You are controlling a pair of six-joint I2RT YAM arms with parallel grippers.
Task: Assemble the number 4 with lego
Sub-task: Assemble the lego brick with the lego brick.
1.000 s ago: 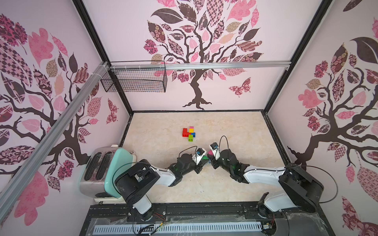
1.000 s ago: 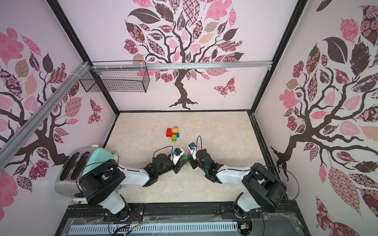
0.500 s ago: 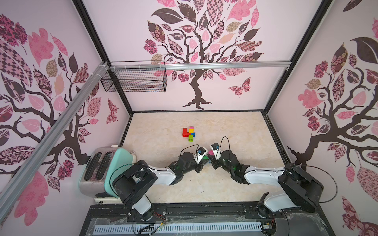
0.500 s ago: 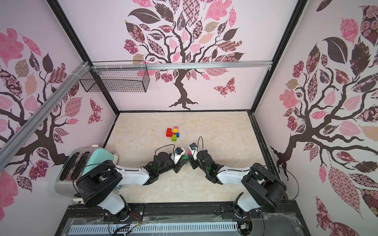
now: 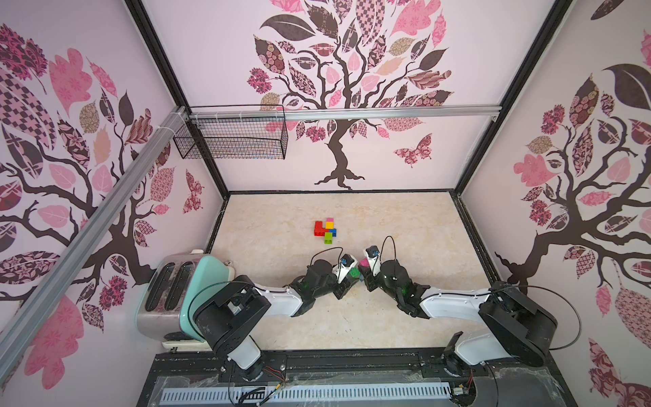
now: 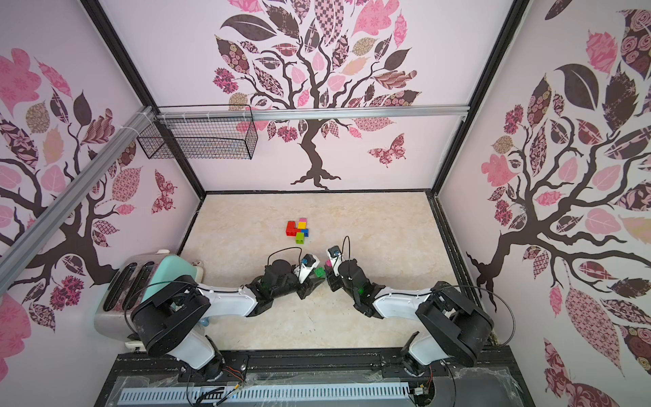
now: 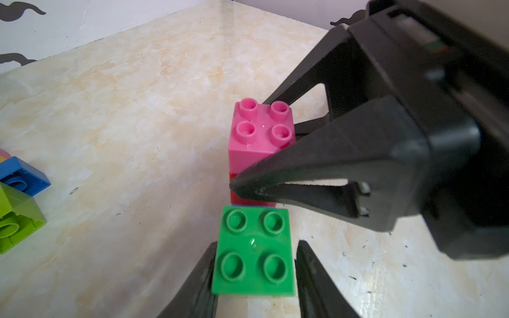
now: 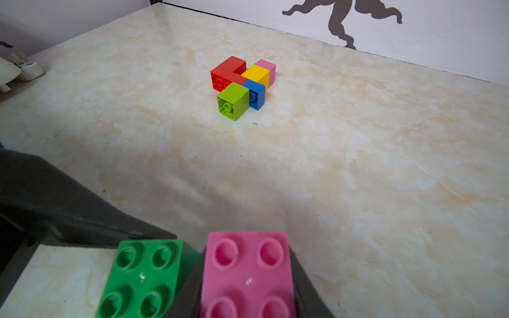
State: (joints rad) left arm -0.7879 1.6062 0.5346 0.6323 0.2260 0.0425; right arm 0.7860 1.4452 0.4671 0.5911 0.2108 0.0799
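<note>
1. Right gripper [image 8: 246, 278]: clenched. I see its fingers pressed on opposite sides of the pink brick [image 7: 259, 132], which sits studs-up on a red brick [image 7: 242, 202].

2. Left gripper [image 7: 257, 242]: released, as far as I can read it. The green brick [image 7: 254, 264] sits studs-up between its fingers, and a thin strip of table shows between one finger and the brick's side. On the other side I cannot tell whether finger and brick touch.

3. The green brick stands just beside the pink-and-red stack. A sliver of blue shows at the seam; I cannot tell how the parts join.

4. Both grippers meet tip to tip near the middle of the table [image 5: 387, 225], slightly toward its near edge.

5. The lego cluster [image 5: 326, 229] lies well apart from them, toward the far edge: red, yellow, pink, blue and lime bricks touching, tipped on their sides.

6. A toaster [image 5: 176, 292] stands at the near left corner.
</note>
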